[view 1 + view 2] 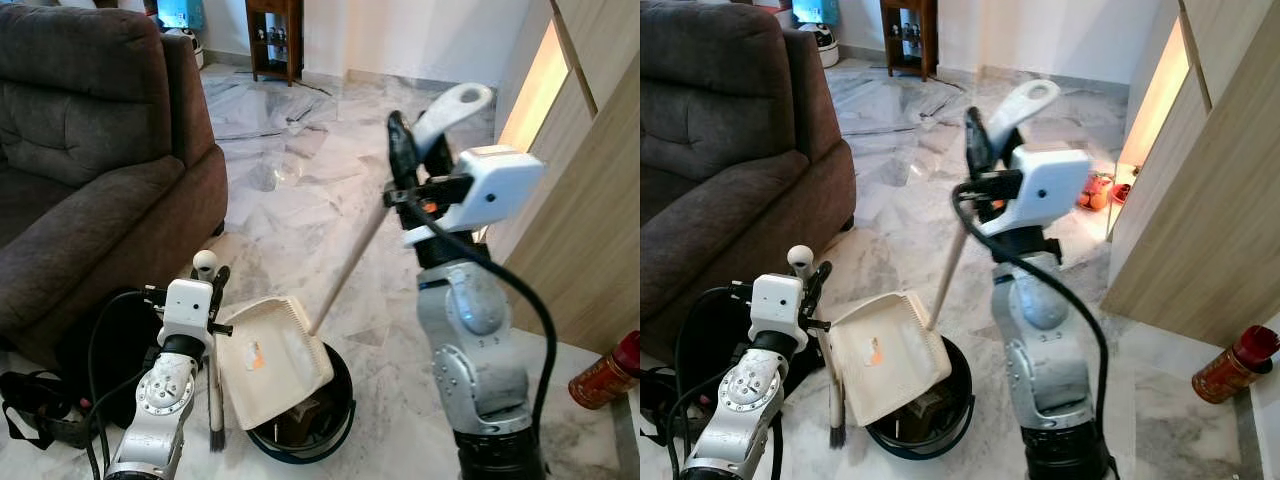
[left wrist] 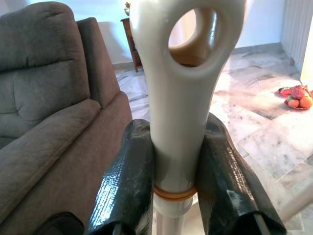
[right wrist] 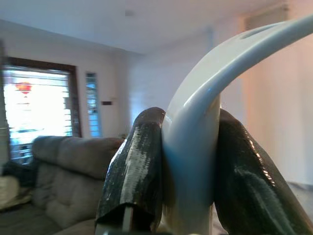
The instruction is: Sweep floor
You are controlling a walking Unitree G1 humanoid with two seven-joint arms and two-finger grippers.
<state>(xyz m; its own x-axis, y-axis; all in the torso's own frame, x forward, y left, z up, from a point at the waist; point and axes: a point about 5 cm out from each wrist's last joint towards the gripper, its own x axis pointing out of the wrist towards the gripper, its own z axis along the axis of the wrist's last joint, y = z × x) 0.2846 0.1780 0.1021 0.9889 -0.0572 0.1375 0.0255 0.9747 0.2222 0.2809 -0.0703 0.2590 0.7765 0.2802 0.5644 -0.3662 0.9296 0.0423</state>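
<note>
Cream plastic dustpan (image 1: 270,350) is tilting over a dark round bin (image 1: 305,425) on the marble floor (image 1: 300,200) beside the brown sofa (image 1: 90,170). Its long handle (image 1: 350,262) is being clamped at the top by the right gripper (image 1: 412,150). The left gripper (image 1: 212,275) is pinching the small brush (image 1: 214,380) upright beside the pan.

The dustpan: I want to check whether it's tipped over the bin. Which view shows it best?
The left eye view shows it best: the cream dustpan tilts over the dark bin, its long handle running up to the right gripper. The right eye view shows the same scene. The right wrist view shows the fingers clamped on the handle's top.
</note>
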